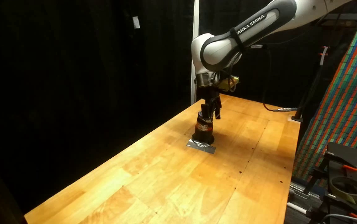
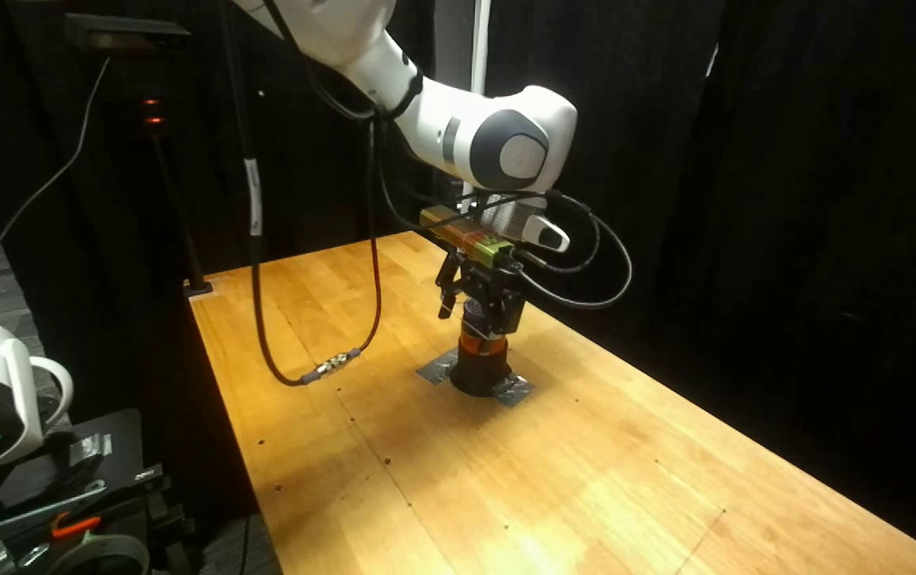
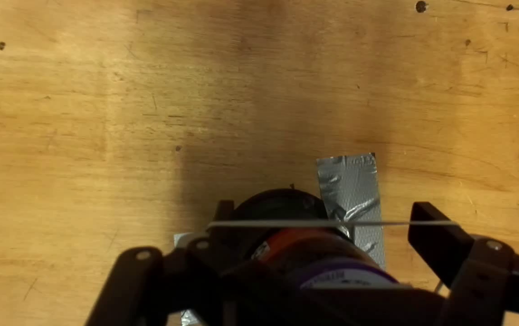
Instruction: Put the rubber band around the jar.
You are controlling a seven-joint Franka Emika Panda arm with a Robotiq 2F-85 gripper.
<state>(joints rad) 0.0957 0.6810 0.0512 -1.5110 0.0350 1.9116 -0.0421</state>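
Observation:
The jar (image 1: 204, 134) stands upright on the table, with a dark body, an orange band and a wide black foot taped down. It shows also in an exterior view (image 2: 481, 369) and, with a purple and white lid, in the wrist view (image 3: 313, 246). My gripper (image 3: 325, 219) is open, fingers pointing down, at the height of the jar's top. The jar's top lies between the fingers, nearer one finger in an exterior view (image 2: 479, 313). The thin pale rubber band (image 3: 377, 223) is stretched straight across both fingertips. Whether it passes around the jar's far side is hidden.
Silver tape (image 1: 201, 147) lies on both sides of the jar's foot; it shows in the wrist view too (image 3: 349, 190). The wooden table (image 1: 178, 183) has small holes. A cable with a connector (image 2: 331, 366) hangs over the table. Black curtains stand behind it.

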